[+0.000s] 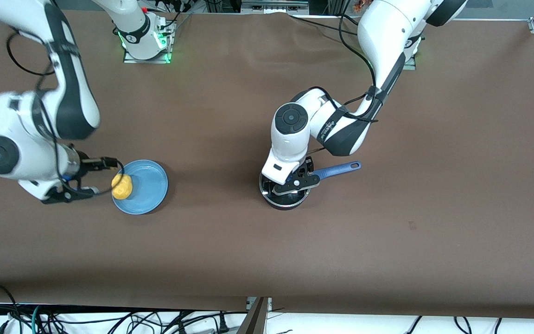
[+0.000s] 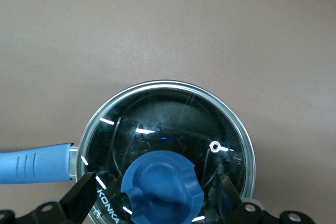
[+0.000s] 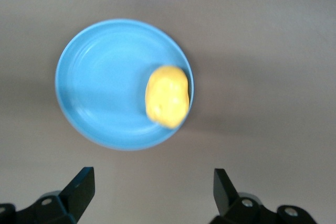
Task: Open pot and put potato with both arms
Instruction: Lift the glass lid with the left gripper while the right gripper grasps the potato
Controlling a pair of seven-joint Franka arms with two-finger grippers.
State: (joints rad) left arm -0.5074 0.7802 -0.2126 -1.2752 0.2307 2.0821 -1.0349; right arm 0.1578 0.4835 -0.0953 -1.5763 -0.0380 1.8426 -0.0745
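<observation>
The small black saucepan (image 1: 284,197) sits mid-counter under its slippery, breakable clear glass lid (image 2: 168,145); take its blue knob (image 2: 163,187), which your spread left gripper (image 2: 157,195) straddles. The firm yellow potato (image 1: 122,186) lies on the light-blue plate (image 1: 149,185); the right gripper (image 3: 152,187), spread, hovers beside it.

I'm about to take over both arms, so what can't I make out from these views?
- Pot: in the front view the left hand and wrist cover most of the lid.
- Knob: cut off by the left wrist view's edge, so contact with the fingers is unclear.
- Right hand: blurred in the front view; the right wrist view shows it open, away from the potato on the plate.
</observation>
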